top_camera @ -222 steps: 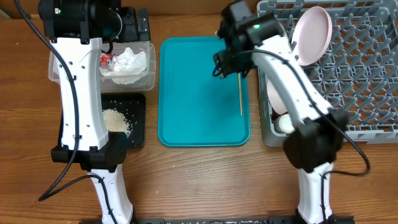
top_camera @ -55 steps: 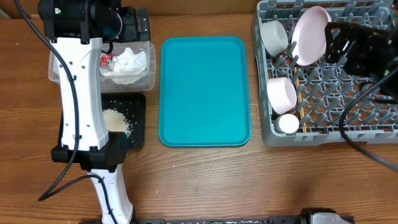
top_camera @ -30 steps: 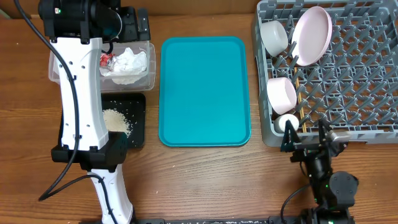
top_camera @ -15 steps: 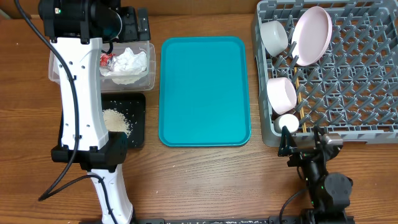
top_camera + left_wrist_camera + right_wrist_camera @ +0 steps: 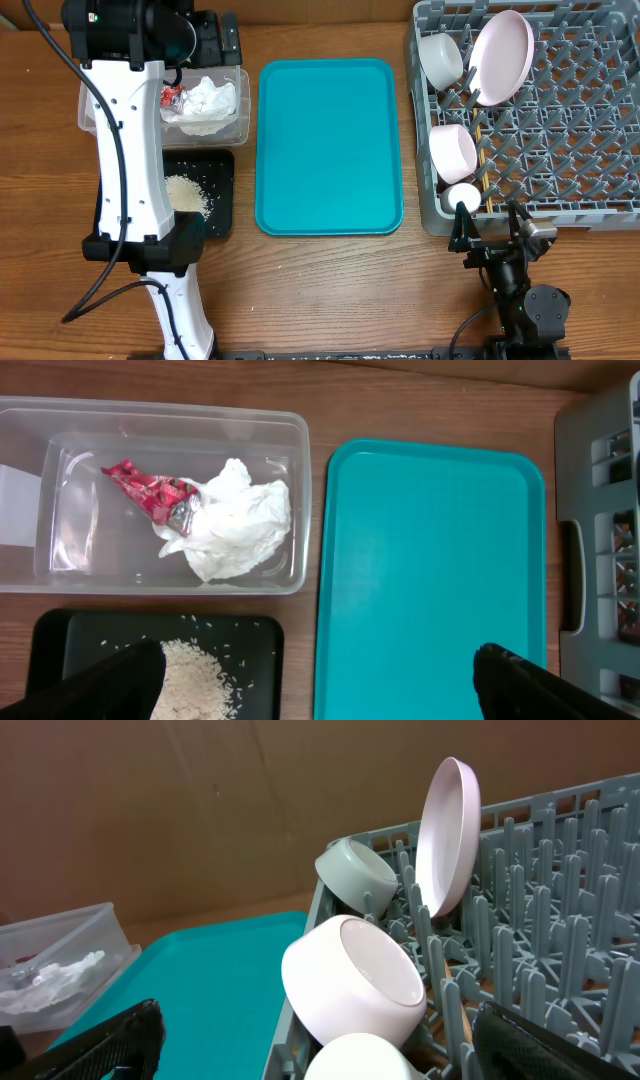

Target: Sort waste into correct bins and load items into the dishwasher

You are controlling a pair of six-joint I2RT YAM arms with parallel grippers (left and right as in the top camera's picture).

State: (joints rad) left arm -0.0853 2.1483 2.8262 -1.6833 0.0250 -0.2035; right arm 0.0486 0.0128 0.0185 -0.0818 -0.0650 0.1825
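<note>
The red-and-silver wrapper point(image 5: 172, 97) and the white napkin point(image 5: 210, 100) lie in the clear tub point(image 5: 241, 128). The rice point(image 5: 187, 193) lies in the black tray point(image 5: 222, 168). The grey dish rack point(image 5: 600, 120) holds the pink plate point(image 5: 503, 55) on edge, a pale bowl point(image 5: 440, 58), a pink dish point(image 5: 452, 152), the white cup point(image 5: 461, 196) and chopsticks point(image 5: 479, 150) among the pegs. My left gripper point(image 5: 320, 690) is open and empty, high above the tub and the trays. My right gripper point(image 5: 488, 232) is open and empty, low at the rack's front left corner, facing the cup point(image 5: 355, 1060).
A large teal tray point(image 5: 330, 145) lies between the tub and the rack with nothing on it. The left arm stands along the table's left side, partly over the black tray. The right arm is folded down at the front edge, right of centre.
The right gripper left the teal tray, where a chopstick lay, passed over the rack, and folded down at the table's front. The chopstick now lies in the rack. The left arm has not moved.
</note>
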